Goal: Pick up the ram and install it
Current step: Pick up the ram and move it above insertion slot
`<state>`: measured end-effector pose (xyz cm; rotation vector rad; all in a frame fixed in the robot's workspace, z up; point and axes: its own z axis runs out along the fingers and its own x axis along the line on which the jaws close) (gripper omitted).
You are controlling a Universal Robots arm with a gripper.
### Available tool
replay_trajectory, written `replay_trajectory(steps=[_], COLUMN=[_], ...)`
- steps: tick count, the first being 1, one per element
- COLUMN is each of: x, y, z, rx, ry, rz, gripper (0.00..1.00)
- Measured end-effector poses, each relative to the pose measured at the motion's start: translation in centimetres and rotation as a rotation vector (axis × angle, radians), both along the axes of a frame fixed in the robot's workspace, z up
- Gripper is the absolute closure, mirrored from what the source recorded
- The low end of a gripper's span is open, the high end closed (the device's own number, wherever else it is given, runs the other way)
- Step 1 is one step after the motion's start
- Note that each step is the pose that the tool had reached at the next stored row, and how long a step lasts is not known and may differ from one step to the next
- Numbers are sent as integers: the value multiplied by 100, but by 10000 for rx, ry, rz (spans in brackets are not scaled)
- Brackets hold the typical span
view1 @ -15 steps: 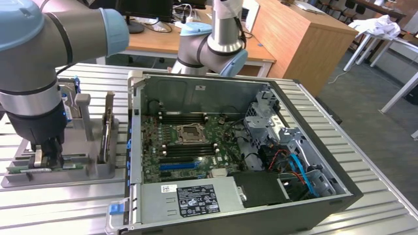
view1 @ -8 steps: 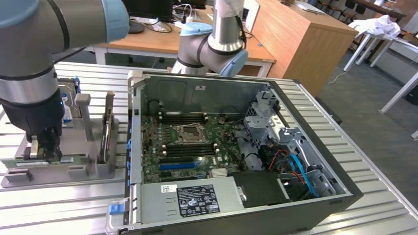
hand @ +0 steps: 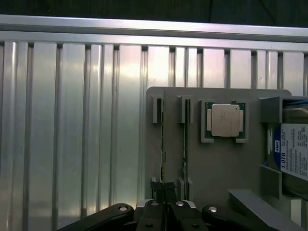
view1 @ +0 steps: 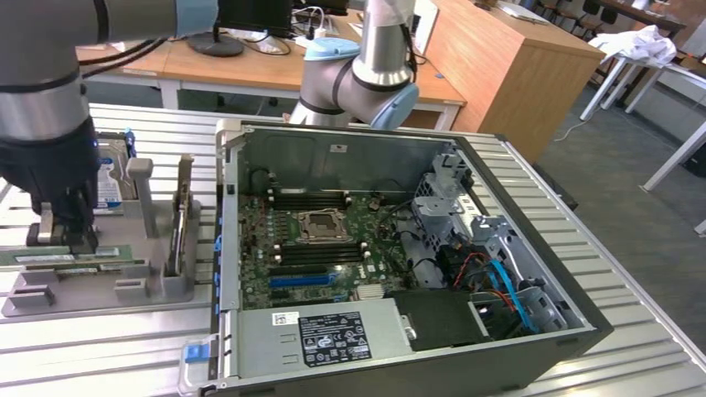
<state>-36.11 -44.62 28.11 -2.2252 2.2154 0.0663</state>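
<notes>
The claw [hand: 163, 186] is clamped on the thin green ram [hand: 162, 139], edge-up above a smooth grey holder [hand: 216, 166] on the ribbed metal tabletop [hand: 72, 120]; the arm [view1: 45, 124] points straight down.

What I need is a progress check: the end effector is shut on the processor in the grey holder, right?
No. The end effector is shut on the ram above the grey holder, not the processor, which lies apart in its own bay. The wrist view shows it.

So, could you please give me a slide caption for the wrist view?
Pincer shut on one ram above the grey holder, beside its twin, a processor chip and a hard drive.
</notes>
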Motion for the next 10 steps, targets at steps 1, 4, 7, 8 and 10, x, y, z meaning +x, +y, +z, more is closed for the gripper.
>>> replay_trajectory(steps=[1, 4, 7, 8, 10], x=[0, 0, 0, 0, 0], y=[0, 0, 0, 0, 0], z=[45, 164, 272, 302, 358], rx=[0, 0, -1, 0, -1], ry=[0, 0, 1, 1, 1], rz=[0, 0, 0, 0, 0], gripper=[89, 89, 89, 89, 89])
